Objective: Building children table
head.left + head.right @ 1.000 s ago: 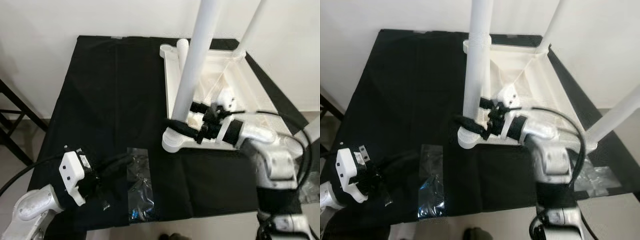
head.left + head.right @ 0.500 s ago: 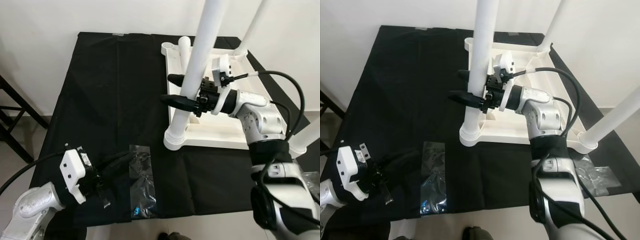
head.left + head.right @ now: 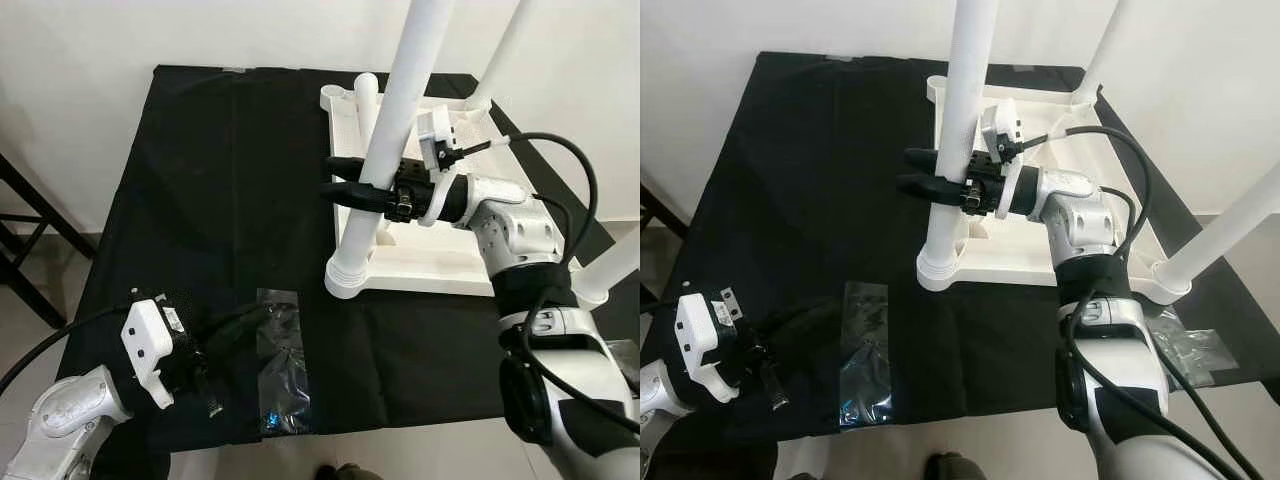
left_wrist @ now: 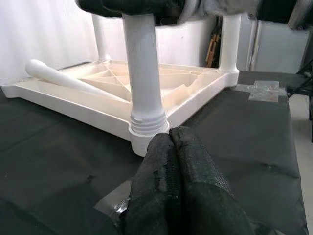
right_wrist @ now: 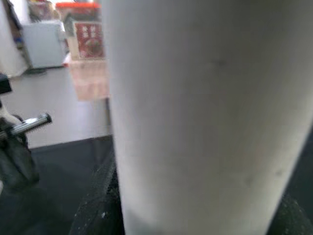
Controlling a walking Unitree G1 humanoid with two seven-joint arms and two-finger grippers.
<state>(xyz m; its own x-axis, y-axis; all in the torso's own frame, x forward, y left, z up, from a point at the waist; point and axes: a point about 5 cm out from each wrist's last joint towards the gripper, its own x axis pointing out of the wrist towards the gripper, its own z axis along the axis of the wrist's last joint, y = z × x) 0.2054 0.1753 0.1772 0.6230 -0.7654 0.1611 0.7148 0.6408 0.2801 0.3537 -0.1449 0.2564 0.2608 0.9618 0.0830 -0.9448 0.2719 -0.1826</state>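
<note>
The right gripper (image 3: 338,178) is reaching in from the right, its two black fingers spread either side of the near white plastic table leg (image 3: 385,150); contact is hard to judge. That leg is standing upright in the near-left corner of the upturned white plastic tabletop (image 3: 430,262). The left gripper (image 3: 245,323), fingers pressed together, is resting over a clear plastic hardware bag (image 3: 282,362) at the near edge. A black cloth (image 3: 220,180) is covering the surface, against a white wall (image 3: 200,30).

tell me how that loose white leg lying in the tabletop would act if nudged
The loose leg is a round tube, so it would probably roll, though the tabletop ribs may stop it. It looks like hollow plastic: likely stiff and light.
</note>
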